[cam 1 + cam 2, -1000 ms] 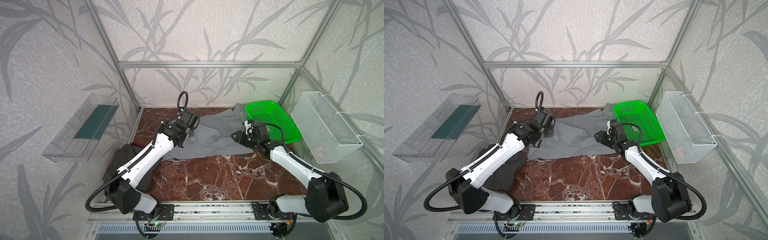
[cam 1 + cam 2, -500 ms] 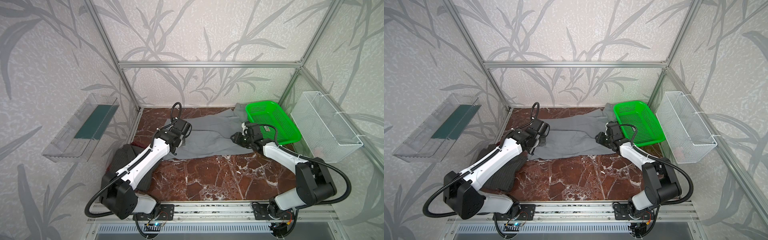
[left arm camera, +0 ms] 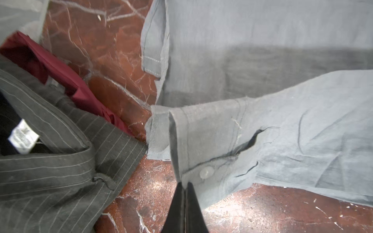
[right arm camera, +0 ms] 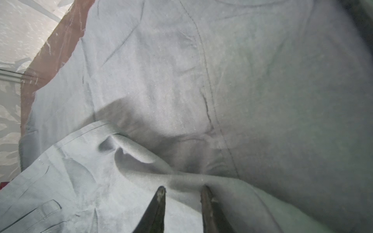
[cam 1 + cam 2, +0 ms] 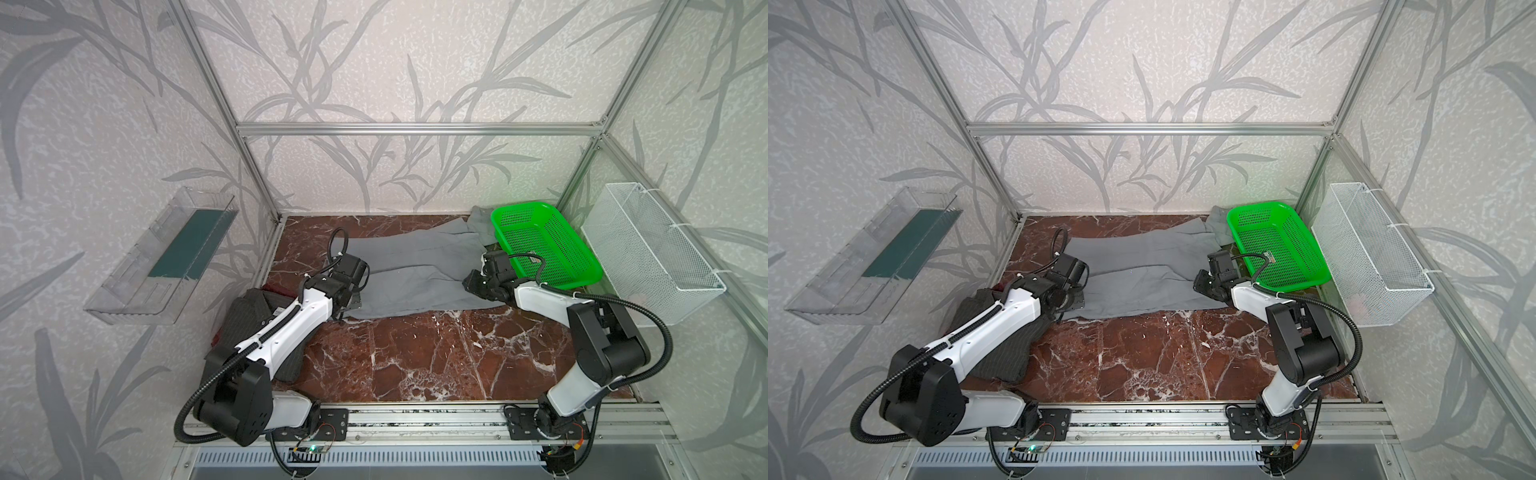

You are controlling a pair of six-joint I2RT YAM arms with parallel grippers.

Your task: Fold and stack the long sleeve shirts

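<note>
We are watching the left gripper (image 3: 184,184) pinching the cuff (image 3: 201,139) of the grey shirt (image 5: 415,272); the right gripper (image 4: 182,190), narrowly parted beside the green basket (image 5: 552,232), is straddling a shallow fold (image 4: 141,159), risking slippage.

Pale wallpaper (image 5: 374,62) with grey bamboo leaves covers 3 walls behind an aluminium frame (image 5: 415,129). The floor is white-veined red-brown marble (image 5: 436,353); in the left wrist view glare shines on it just beside the left fingers (image 3: 177,207). A clear plastic shelf (image 5: 124,299) hangs on 1 side wall, a white wire basket (image 5: 648,249) on the opposite wall, both well apart from them.
</note>
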